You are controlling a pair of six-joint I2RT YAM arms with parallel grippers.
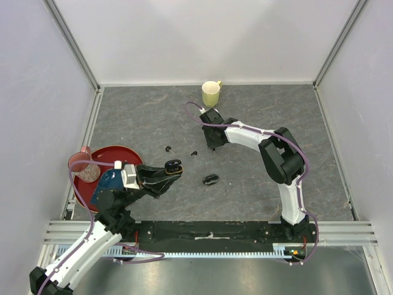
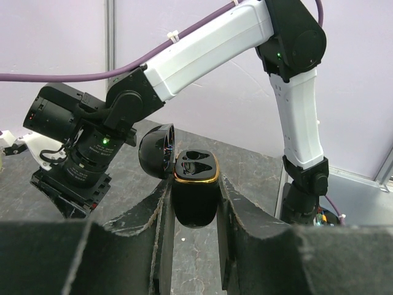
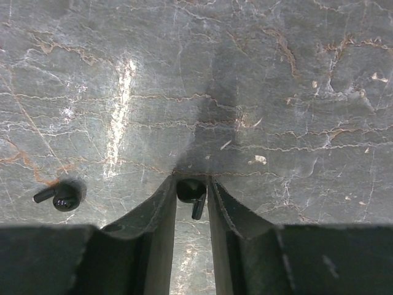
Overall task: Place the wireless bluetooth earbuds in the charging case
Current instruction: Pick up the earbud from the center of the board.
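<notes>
Right end effector is down on the tabletop, fingers astride one earbud. Gap is narrow and both fingers sit close against the bud's head. Whether the pinch has been made, cannot tell.

Bud's stem runs back between the fingers, towards the wrist and a touch to the right. The long axis therefore lies along the finger faces, and the squeeze falls across the head.

Second earbud lies loose on the tabletop, to the left in the wrist view. Third earbud is further left. No fourth in view.

Left end effector is clamped on the charging case, held clear of the tabletop. Lid is swung open to one side and the gold-rimmed mouth is exposed. Both wells look empty.

Key relation: the open case lies to the left of the right end effector and nearer the arm bases. Judgement: the bud has to travel that way, stem-first into a well.

Other containers:
- Spare case on the tabletop between the arms, contents not visible.
- Yellow mug at the far edge, inside not visible.
- Red plate by the left arm, carrying a pink cup.
</notes>
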